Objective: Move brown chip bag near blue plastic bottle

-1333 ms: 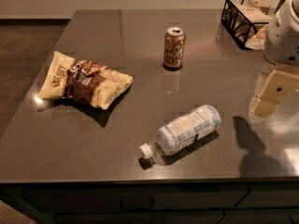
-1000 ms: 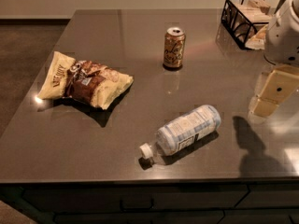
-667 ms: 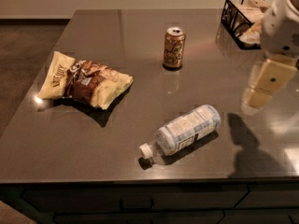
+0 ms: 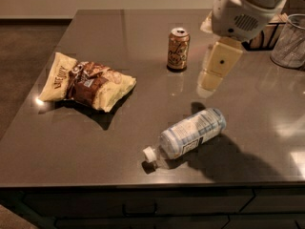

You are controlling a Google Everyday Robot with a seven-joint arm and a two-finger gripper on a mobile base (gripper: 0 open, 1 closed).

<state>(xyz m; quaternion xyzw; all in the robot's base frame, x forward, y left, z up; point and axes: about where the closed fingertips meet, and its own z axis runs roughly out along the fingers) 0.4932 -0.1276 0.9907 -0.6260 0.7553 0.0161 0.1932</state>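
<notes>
The brown chip bag lies flat on the left part of the dark table, with pale yellow ends and a brown middle. The blue plastic bottle lies on its side near the front edge, its white cap pointing front-left. My gripper hangs from the white arm above the table, just right of the can and above and behind the bottle. It is well to the right of the bag and holds nothing that I can see.
An orange-gold drink can stands upright at the middle back. A wire mesh cup and a dark basket stand at the back right. The table's front edge runs just below the bottle.
The arm has swung left from the table's right edge to over the middle, between the can and the bottle. The bag, bottle and can have not moved.
</notes>
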